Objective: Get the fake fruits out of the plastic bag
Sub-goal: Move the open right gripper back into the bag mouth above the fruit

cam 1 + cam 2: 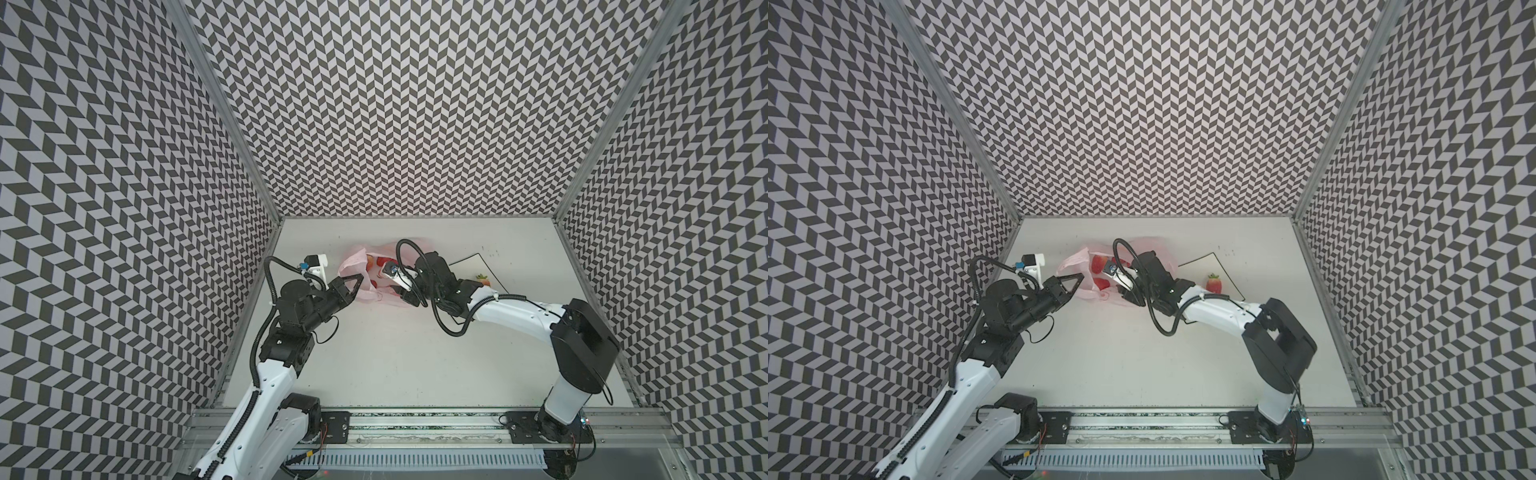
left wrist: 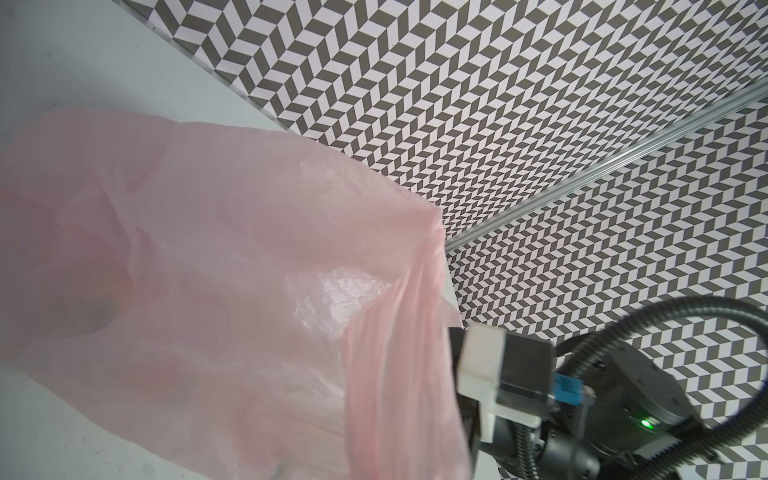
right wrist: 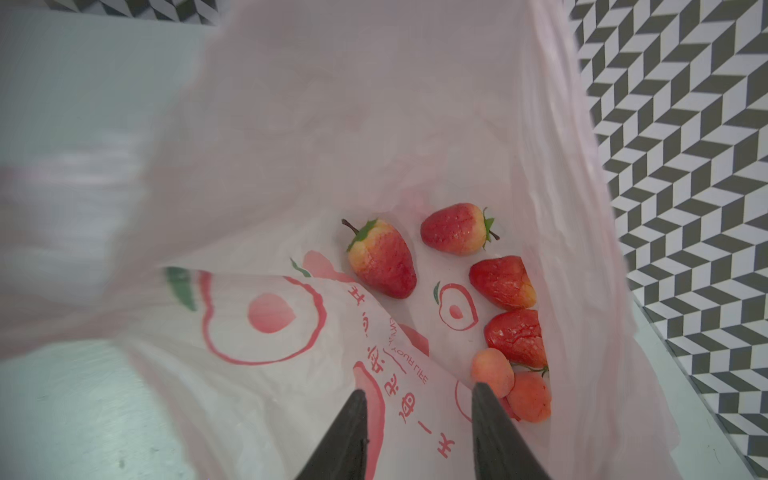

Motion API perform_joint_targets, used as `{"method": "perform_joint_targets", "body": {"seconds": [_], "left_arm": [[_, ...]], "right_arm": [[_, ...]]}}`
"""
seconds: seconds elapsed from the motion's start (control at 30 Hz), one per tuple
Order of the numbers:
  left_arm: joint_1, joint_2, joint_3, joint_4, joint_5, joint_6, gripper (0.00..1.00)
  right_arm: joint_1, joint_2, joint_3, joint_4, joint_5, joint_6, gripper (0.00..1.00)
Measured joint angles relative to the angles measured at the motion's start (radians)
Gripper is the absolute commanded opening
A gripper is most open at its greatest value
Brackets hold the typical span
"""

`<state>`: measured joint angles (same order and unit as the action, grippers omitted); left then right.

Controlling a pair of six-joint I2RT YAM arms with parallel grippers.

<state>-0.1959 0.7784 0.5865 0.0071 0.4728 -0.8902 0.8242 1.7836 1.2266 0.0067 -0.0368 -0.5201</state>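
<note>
The pale-pink plastic bag lies at the back middle of the table, its mouth held up. My left gripper is shut on the bag's near edge; in the left wrist view the bag film hides the jaws. My right gripper is inside the bag, fingers apart over a printed fold, holding nothing. Ahead of it lie several fake fruits: strawberries and two orange-pink round ones, the nearer beside one fingertip.
A square white plate with a black rim lies right of the bag, partly under the right arm. One strawberry sits on it. Patterned walls close in the table at the back and both sides.
</note>
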Motion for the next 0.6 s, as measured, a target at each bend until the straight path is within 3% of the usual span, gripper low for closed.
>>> {"method": "perform_joint_targets", "body": {"seconds": [0.3,0.6], "left_arm": [[0.000,-0.036,0.005,-0.065,0.000,0.017,0.00],[0.000,-0.090,0.123,-0.230,-0.042,0.076,0.00]], "right_arm": [[0.008,0.147,0.024,0.027,0.119,-0.088,0.34],[0.011,0.201,0.027,0.016,0.160,-0.024,0.34]]}}
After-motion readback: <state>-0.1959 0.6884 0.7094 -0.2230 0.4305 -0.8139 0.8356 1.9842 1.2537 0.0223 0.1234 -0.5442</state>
